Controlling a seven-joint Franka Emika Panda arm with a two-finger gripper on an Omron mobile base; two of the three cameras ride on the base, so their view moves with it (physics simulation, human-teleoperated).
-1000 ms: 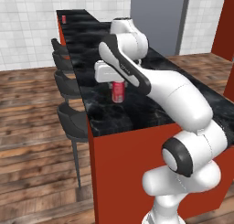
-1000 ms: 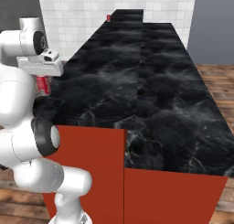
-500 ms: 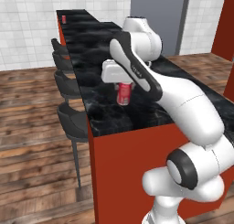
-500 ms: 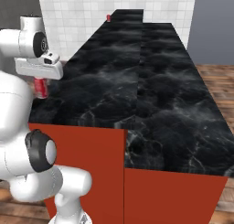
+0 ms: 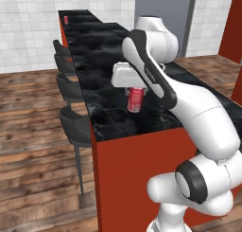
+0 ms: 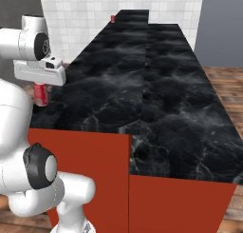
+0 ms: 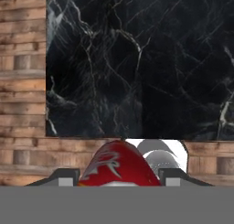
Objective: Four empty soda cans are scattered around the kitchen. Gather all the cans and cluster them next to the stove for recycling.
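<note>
Hand (image 5: 135,94) clamped on a red soda can (image 5: 135,100), held just above the table (image 5: 101,60). Carry step; next needs transport to the stove, then release.

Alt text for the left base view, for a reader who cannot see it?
The white arm's gripper holds a red soda can with a silvery bottom upright over the black marbled counter. Dark bar stools line its left side; another small red can stands at the far end.

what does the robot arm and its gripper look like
The arm is glossy white, built of rounded segments with dark grey joint rings and a dark stripe along one link. Its gripper has a boxy white body; small dark finger tips show in the hand view.
</note>
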